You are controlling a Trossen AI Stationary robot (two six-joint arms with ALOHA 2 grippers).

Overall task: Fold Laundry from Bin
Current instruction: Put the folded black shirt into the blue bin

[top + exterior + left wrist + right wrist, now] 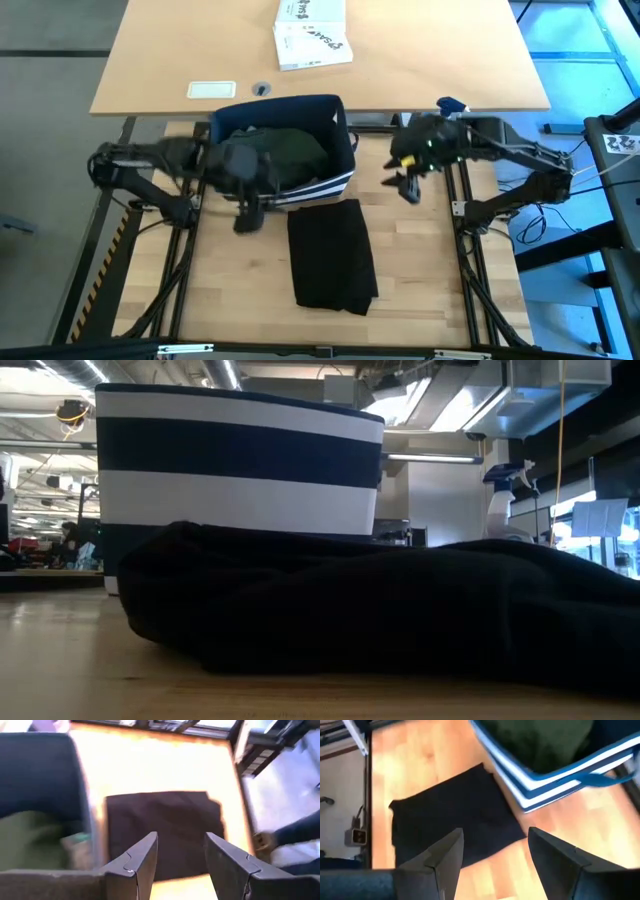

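The bench (230, 300) is light wood slats on a black frame; a tan desk (180, 50) behind it carries a white printed box (312, 35). The striped navy bin (345, 150) stands at the bench's rear edge, holding dark green laundry (285, 150). A folded black garment (332, 255) lies mid-bench, touching the bin's front. The low view shows the room: ceiling lights and a spray bottle (503, 500). The left gripper (247, 218) hangs at the bin's front-left corner, fingers (142, 862) apart, empty. The right gripper (405, 183) hovers right of the bin, fingers (445, 857) apart, empty
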